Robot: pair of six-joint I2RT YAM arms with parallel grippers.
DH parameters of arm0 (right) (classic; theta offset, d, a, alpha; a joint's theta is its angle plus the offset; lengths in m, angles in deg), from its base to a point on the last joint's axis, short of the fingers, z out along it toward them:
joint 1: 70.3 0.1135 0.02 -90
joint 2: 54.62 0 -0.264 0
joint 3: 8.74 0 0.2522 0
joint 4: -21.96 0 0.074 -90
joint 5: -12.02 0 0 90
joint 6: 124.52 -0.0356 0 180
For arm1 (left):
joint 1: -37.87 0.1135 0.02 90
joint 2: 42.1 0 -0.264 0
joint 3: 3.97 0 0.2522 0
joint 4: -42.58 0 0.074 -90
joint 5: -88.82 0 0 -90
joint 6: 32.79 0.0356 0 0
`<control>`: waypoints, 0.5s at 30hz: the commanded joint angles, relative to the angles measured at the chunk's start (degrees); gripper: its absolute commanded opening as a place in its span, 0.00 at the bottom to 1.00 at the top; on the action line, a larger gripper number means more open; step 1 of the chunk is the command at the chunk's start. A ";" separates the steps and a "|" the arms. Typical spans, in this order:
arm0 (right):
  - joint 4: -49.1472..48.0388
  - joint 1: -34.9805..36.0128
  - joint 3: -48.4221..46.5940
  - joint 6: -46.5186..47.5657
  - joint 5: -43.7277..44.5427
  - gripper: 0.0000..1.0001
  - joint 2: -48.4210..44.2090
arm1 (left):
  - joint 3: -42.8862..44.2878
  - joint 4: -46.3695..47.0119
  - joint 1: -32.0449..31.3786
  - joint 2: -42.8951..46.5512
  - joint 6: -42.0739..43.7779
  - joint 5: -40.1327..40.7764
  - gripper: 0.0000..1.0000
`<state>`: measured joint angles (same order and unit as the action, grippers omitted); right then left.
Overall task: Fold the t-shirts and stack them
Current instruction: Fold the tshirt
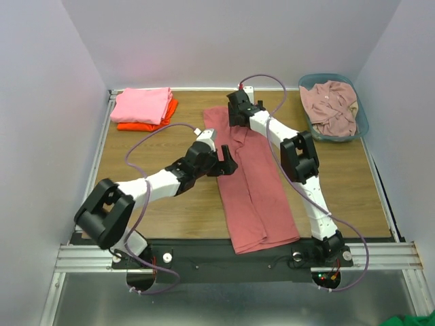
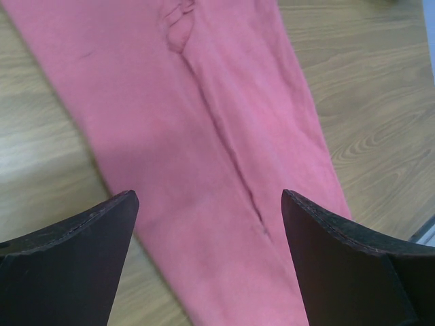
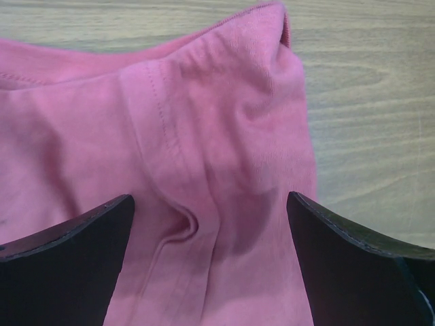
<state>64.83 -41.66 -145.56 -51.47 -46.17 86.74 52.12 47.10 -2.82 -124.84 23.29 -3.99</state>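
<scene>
Left end effector (image 2: 207, 204) wide open, empty, hovering right above coral-red t-shirt (image 1: 255, 183). Shirt is long strip on table (image 1: 170, 207), running 12 to 6. Right end effector (image 3: 211, 207) open too, over collar end at 12. Tip imo: pinch both far corners low, catch all layers, fold evenly toward 6, then onto pink pile (image 1: 141, 104) at 10.

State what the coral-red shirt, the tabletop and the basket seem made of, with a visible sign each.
Coral-red shirt: soft knit cloth, likely cotton; fine ribbing, stitched seams. Tabletop: wood or wood-look laminate, matte; grain lines. Basket: probably plastic; smooth blue-grey rim.
</scene>
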 commanded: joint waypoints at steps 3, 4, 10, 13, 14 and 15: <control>-0.45 -1.66 -4.12 3.76 2.91 1.00 1.55 | 8.20 6.15 -0.71 -10.50 0.78 -4.92 0.98; -0.54 -2.01 -3.50 3.85 2.90 1.00 1.20 | 8.73 6.32 -0.80 -11.90 0.95 -5.36 0.98; -0.54 -5.34 2.37 4.64 4.13 1.00 -3.71 | 10.14 4.84 -0.62 -18.86 0.69 -4.32 0.98; -0.54 -6.40 5.63 4.56 4.31 1.00 -6.52 | 9.36 3.43 -0.71 -19.21 0.25 -2.47 0.98; -0.54 -6.93 6.43 4.47 4.48 1.00 -8.28 | 9.09 2.64 -0.71 -19.13 0.07 -1.25 0.98; -0.63 -7.11 7.57 4.47 4.57 1.00 -9.42 | 8.83 2.46 -0.71 -19.04 -0.10 -0.80 0.98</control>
<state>64.74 -46.71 -140.62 -47.89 -44.55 84.44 60.86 51.80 -3.30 -144.05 23.25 -7.70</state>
